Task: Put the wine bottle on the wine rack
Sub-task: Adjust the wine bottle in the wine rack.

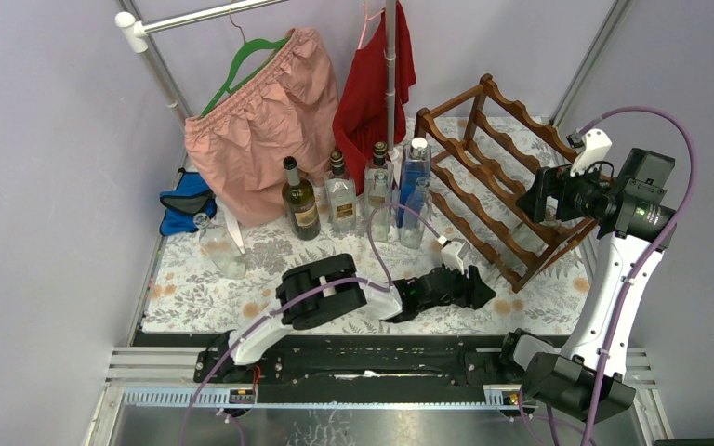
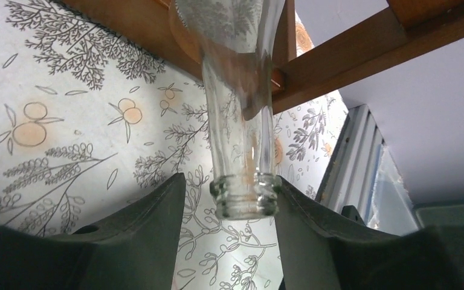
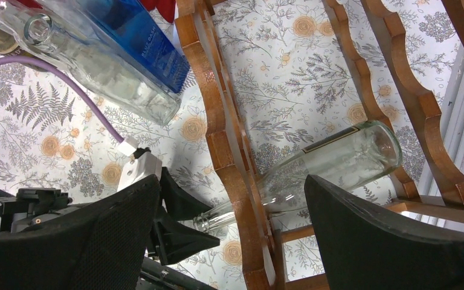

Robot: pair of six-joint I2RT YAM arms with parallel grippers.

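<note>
Left end effector (image 2: 231, 184) stands partly open around the mouth of the wine bottle (image 3: 338, 160). One finger sits against the threaded lip and a sliver of tabletop (image 1: 195, 288) shows past the other, so this reads as a loose bracket, not a firm clamp. The clear, empty bottle lies on its side in the lowest tier of the wine rack (image 3: 220, 151), at about 2 o'clock on the tabletop in the overhead view. Its neck pokes out through the front rail toward the arms. In the left wrist view its long axis runs straight from the end effector toward 12 o'clock, with the body passing under the wooden rails. In the right wrist view the same axis slants from the base at 2 o'clock down to the mouth at 8 o'clock, where the left fingers wait. The left arm is plainly the nearer one. The right end effector (image 3: 229, 181) hangs above the rack, spread wide and holding nothing. Since the bottle appears to be cradled, the coming move is probably a closing of the left fingers on its neck. Any sideways drift could catch the lip and roll the bottle off its scallop.
</note>
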